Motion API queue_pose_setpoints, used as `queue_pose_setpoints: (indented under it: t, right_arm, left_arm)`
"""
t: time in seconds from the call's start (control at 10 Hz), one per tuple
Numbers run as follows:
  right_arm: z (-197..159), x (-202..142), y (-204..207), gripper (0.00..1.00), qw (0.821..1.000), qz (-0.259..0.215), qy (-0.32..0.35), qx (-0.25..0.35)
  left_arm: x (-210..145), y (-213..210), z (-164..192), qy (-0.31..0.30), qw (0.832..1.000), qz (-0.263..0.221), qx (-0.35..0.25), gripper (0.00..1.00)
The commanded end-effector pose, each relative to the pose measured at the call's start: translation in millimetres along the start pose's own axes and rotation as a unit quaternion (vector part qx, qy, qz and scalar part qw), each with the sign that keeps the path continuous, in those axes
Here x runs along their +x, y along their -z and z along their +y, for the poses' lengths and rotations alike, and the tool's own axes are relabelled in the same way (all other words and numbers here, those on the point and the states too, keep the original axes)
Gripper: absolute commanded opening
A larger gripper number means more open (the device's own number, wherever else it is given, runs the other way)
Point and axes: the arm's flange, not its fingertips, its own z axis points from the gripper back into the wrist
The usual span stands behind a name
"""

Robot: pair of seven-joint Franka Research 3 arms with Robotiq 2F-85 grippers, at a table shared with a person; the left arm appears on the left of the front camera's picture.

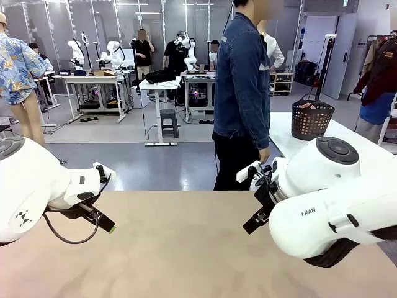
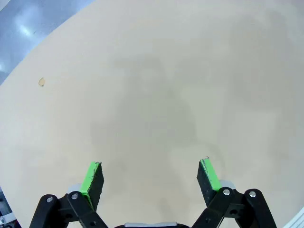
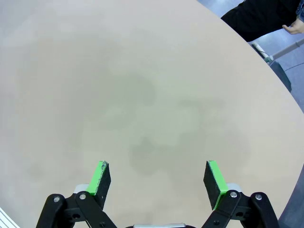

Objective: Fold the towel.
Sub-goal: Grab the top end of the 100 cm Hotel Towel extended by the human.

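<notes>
Left fingers and right fingers both stand spread wide, gripping nothing, above the beige table.

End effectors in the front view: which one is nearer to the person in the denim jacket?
The right end effector, just below that person's hand; the left end effector hangs far across the table.

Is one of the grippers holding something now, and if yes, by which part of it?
Nothing is held. The left gripper and the right gripper both stand open above the table, with no object between their fingers.
</notes>
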Motion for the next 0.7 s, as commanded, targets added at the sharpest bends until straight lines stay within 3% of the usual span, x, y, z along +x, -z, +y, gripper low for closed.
queue_pose_setpoints:
  t: [0.0, 0.2, 0.3, 0.4, 0.6]
  right_arm:
    - [0, 0, 0, 1.00, 1.000, 0.000, 0.000, 0.000]
    - [-14, 34, -50, 1.00, 1.000, 0.006, 0.002, 0.028]
    - [-27, 51, -82, 1.00, 0.997, 0.005, 0.024, 0.074]
    - [-37, 59, -102, 1.00, 0.997, 0.006, 0.020, 0.077]
    - [-73, 67, -159, 1.00, 0.987, 0.001, 0.053, 0.154]
  left_arm:
    - [0, 0, 0, 0.000, 1.000, 0.000, 0.000, 1.00]
    - [36, -38, 5, 0.000, 1.000, 0.014, -0.014, 1.00]
    - [53, -67, 13, -0.013, 0.998, 0.038, -0.055, 1.00]
    - [63, -87, 22, -0.034, 0.994, 0.039, -0.094, 1.00]
    - [77, -147, 62, -0.094, 0.969, 0.065, -0.220, 1.00]
